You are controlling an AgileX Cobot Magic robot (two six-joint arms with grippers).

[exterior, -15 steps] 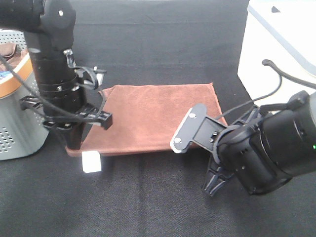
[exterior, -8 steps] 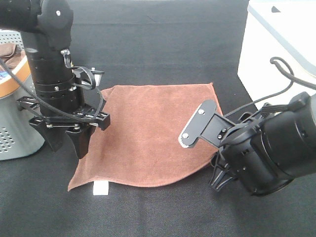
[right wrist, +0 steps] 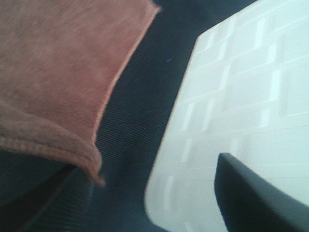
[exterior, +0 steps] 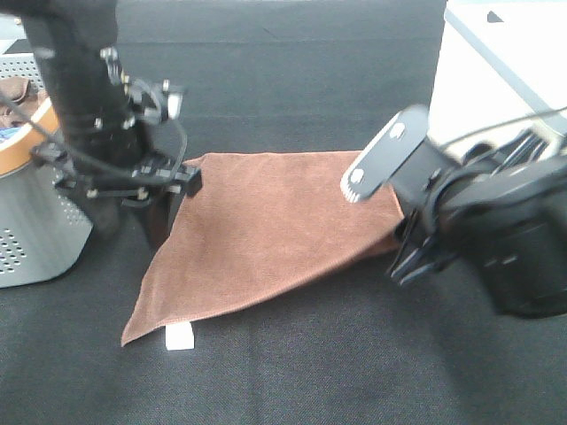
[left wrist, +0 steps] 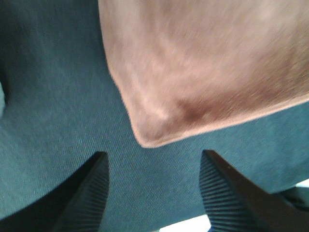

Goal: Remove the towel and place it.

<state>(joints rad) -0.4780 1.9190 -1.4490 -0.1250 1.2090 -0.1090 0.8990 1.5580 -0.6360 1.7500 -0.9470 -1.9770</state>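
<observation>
The brown towel (exterior: 266,226) lies partly on the black table (exterior: 292,381), with a white tag (exterior: 180,336) at its near left corner. My left gripper (exterior: 133,226) hangs open just over the towel's left edge. In the left wrist view a towel corner (left wrist: 154,121) lies on the cloth ahead of the open gripper (left wrist: 154,157), and nothing is held. My right gripper (exterior: 409,257) is at the towel's right corner. In the right wrist view its jaws stand wide apart and the towel's hem (right wrist: 72,150) drapes over one finger.
A grey perforated basket (exterior: 27,239) with an orange rim stands at the left edge, right behind my left arm. A white counter (exterior: 496,80) fills the back right, next to my right arm. Black cloth covers the table in front of the towel.
The towel is still spread open. Both grippers have let go, and both arms have risen and drawn back from the front edge.
</observation>
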